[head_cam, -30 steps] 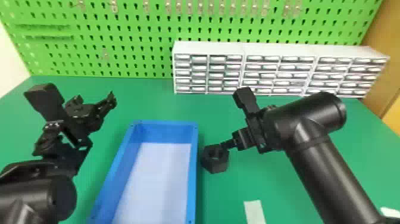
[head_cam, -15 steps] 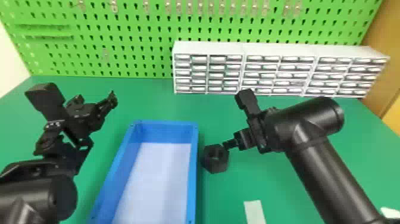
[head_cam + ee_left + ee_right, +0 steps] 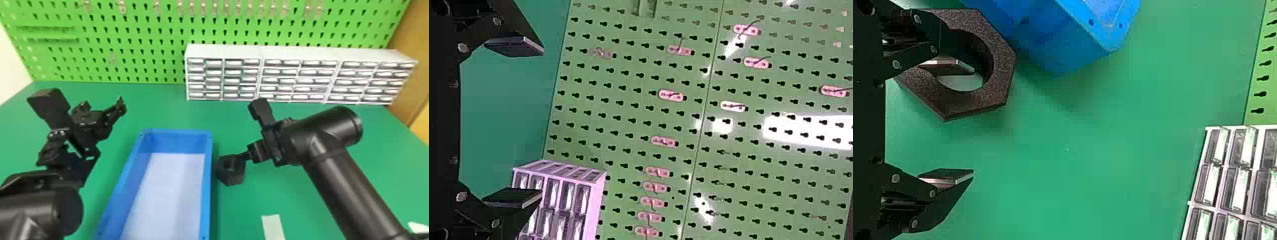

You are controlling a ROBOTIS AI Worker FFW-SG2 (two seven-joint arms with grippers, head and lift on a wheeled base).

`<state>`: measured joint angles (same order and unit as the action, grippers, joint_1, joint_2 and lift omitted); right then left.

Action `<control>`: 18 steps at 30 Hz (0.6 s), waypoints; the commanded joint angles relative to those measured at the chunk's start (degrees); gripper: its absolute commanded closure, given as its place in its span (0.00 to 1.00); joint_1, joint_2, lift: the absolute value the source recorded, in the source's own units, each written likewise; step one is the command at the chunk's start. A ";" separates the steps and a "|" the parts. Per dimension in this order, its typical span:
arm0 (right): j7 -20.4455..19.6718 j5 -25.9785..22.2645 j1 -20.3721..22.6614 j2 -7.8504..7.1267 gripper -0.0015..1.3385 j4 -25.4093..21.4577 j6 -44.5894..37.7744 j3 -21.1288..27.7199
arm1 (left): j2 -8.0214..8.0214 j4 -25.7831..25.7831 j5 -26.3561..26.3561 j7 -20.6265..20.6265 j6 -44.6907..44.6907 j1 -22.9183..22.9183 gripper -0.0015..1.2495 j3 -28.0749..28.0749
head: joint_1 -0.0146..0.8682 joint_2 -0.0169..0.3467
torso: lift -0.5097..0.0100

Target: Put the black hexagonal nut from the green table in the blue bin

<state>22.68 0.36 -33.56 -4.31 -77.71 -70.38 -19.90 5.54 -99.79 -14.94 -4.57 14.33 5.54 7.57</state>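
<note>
The black hexagonal nut [image 3: 234, 177] lies on the green table, just right of the blue bin [image 3: 208, 191]. My right gripper [image 3: 250, 131] stands open in the head view, the tip of its nearer finger overlapping the nut's upper right edge. In the right wrist view, my right gripper [image 3: 973, 122] has one finger across the hole of the nut [image 3: 1002, 65]; I cannot tell whether it is inside. Its other finger is over bare table. My left gripper [image 3: 83, 101] is open and holds nothing, left of the bin; the left wrist view gives my left gripper [image 3: 540, 122] with fingers wide apart.
A white drawer cabinet [image 3: 223, 52] stands along the table's back edge, in front of the green pegboard [image 3: 127, 41]. A pale strip [image 3: 273, 226] lies near the front, right of the bin. Open table [image 3: 322, 198] lies between the strip and the right arm.
In the head view my right gripper and forearm have shifted slightly left and toward the front. The nut and bin have kept their places; the left arm is nearly still.
</note>
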 commanded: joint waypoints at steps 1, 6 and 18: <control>0.00 -0.28 0.07 0.00 0.39 0.54 0.07 -0.23 | -0.01 0.04 0.00 0.00 0.00 0.00 0.21 -0.01 | 0.77 0.14 | 0.79; 0.00 -0.54 0.07 0.00 0.39 0.89 0.33 -0.40 | -0.01 -0.05 0.00 -0.09 0.00 0.00 0.21 0.08 | 0.77 0.14 | 0.79; 0.00 -0.80 0.07 0.00 0.39 1.68 1.30 -0.49 | 0.08 -0.05 0.00 -0.35 0.00 0.18 0.21 0.08 | 0.77 0.14 | 0.79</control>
<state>22.67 -0.37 -33.48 -4.31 -76.20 -69.40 -20.34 5.55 -99.82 -14.94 -4.89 14.33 5.68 7.65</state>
